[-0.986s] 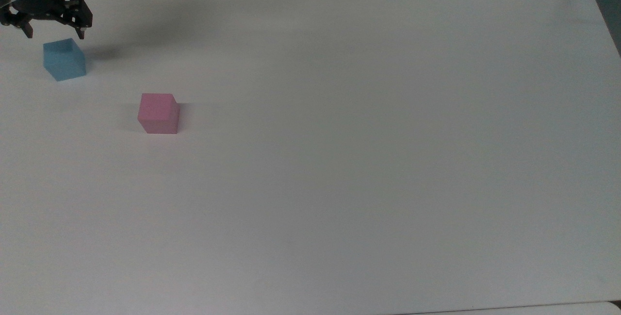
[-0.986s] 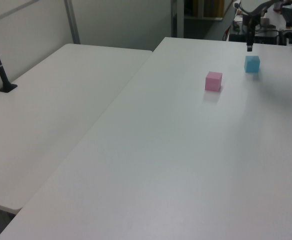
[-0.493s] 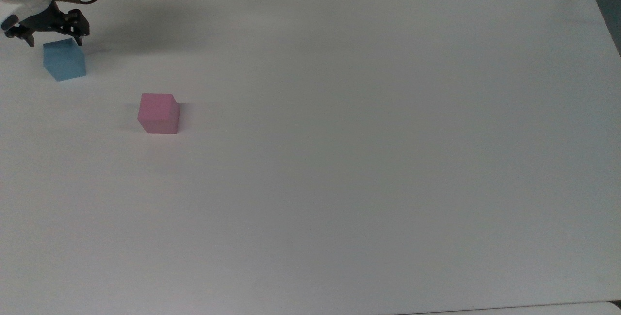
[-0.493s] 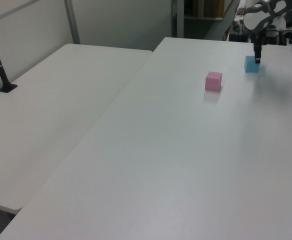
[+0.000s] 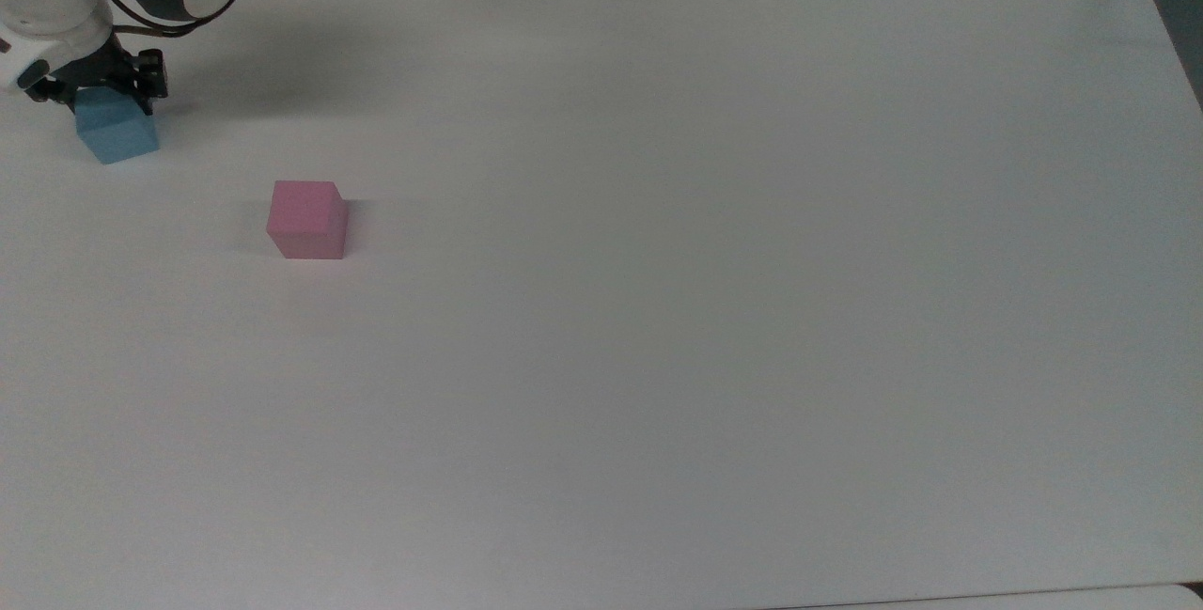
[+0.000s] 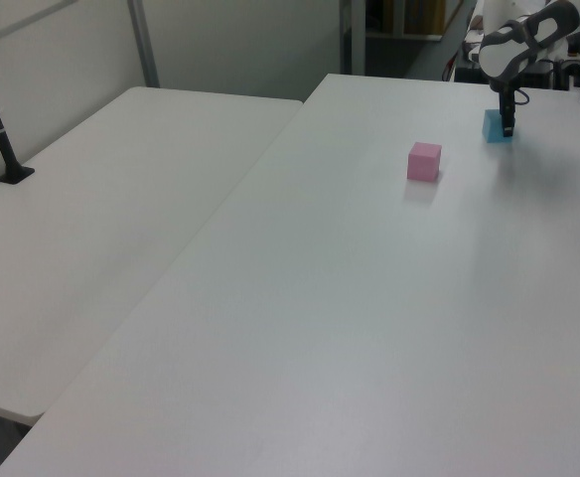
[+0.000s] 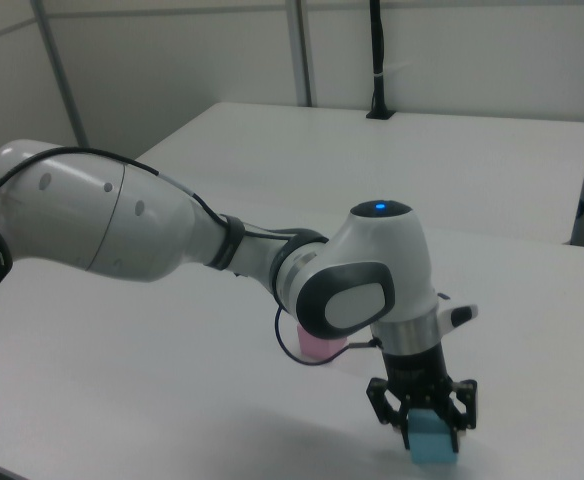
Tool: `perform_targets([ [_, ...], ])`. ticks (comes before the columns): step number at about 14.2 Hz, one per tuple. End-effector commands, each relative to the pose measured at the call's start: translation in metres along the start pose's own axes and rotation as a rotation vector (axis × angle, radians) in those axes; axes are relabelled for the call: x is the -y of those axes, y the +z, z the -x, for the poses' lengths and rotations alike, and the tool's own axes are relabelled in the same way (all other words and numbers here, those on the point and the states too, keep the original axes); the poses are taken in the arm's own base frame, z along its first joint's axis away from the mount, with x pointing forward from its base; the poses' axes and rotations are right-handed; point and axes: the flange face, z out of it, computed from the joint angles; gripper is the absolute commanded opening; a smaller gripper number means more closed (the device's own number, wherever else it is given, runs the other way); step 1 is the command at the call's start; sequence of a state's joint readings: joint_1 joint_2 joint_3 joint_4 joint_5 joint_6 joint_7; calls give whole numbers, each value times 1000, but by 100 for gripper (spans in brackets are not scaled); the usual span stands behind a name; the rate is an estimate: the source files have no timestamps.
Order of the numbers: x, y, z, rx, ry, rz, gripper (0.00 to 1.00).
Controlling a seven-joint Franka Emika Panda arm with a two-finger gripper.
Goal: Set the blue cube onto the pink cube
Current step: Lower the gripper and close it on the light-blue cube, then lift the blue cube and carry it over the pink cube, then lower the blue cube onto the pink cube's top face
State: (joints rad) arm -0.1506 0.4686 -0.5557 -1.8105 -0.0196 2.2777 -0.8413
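The gripper has dropped right over the blue cube, and its jaws are closing astride it, one finger on either flank, with the cube's top tucked up between them. In the right view the fingers seem to be against the cube's sides, so I'd say the gripper is closing on it. The cube sits flat on the white desk, far toward the top view's left, near the back edge.

The arm reaches straight down with the wrist upright. That makes sense, since a vertical approach lets the fingers meet two opposite flat faces squarely. A plain matte cube ought to hold well once squeezed.

The pink cube waits on its own, well apart from the blue one, also toward the top view's left and nearer the front. Its top face is bare and level, ready to be stacked on.

My guess is the next thing needed is to finish closing, then lift clear before carrying across. The risk is a skewed grip twisting the cube.
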Motion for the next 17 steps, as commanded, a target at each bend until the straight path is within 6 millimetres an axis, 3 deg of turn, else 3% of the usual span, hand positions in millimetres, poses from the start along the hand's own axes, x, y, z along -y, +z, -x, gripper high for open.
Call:
perform_targets([
  [1,-1,-46,1,-91,55,-51,26],
  [2,-1,-75,-3,-118,62,-86,26],
  [4,10,-101,-20,-139,89,-138,26],
  [6,40,-130,-53,-146,159,-174,26],
  [9,83,-149,-82,-137,175,-213,26],
  [13,135,-157,-118,-128,186,-227,27],
  [17,147,-156,-125,-121,162,-228,28],
])
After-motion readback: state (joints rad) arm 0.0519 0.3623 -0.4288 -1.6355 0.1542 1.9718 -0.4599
